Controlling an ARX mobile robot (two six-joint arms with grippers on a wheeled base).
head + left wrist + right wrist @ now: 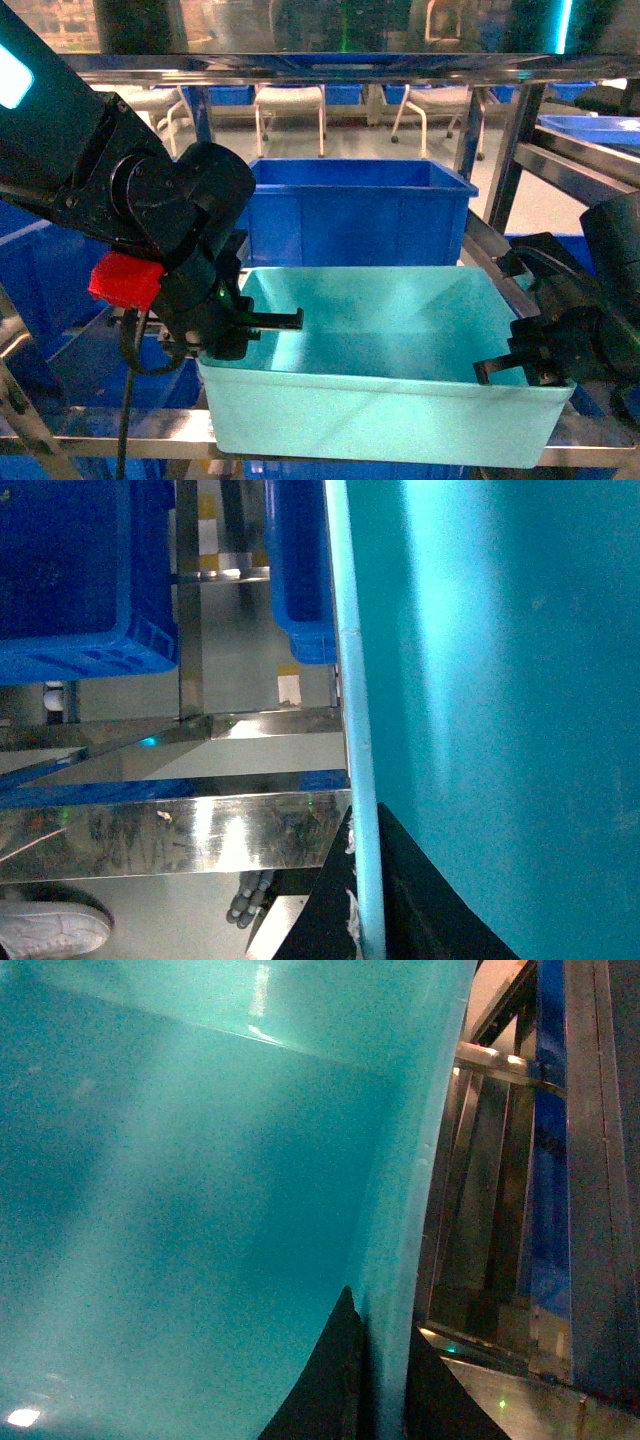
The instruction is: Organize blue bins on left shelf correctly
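Pinching the side rims of the unlabelled aqua tub (pixel 400 340), left gripper (pixel 262 322) and right gripper (pixel 512 362) hold it at the near edge of the steel shelf (pixel 120 432), a royal-blue crate (pixel 355 210) behind, chairs (pixel 290 105) beyond.

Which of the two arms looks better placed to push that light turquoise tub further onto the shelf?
Neither alone. The left gripper pinches the turquoise tub at its left rim, and the right gripper pinches its right rim. Moving it probably needs both arms together.
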